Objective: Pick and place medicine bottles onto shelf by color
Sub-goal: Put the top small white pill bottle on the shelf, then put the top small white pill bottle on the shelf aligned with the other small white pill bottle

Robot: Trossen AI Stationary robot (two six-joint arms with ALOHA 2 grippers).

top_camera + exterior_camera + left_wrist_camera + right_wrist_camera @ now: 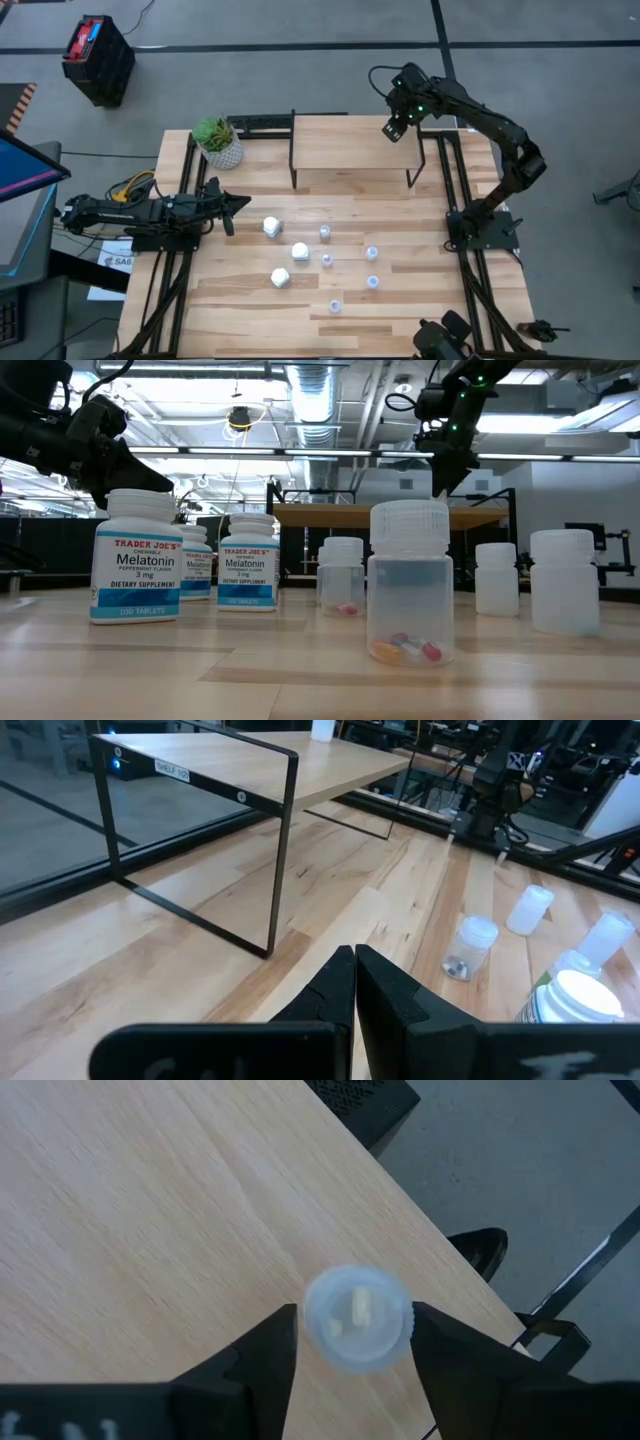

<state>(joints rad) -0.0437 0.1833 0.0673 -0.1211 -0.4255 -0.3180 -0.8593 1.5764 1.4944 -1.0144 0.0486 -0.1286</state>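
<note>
Three chunky opaque white medicine bottles with blue-and-white labels (271,227) stand on the table. There are six small translucent pale bottles with ribbed caps (372,253): five on the table and one on the shelf. There is one low shelf with a light wood top and thin black legs (340,150), one green plant in a white patterned pot (220,142), and two dark robot arms (500,140).

We see three chunky white opaque bottles (281,253) and five smaller translucent bottles (349,269) upright mid-counter. Another translucent bottle with a bluish cap (357,1318) stands on the light wood shelf with black legs (345,143), near its right back corner.
</note>
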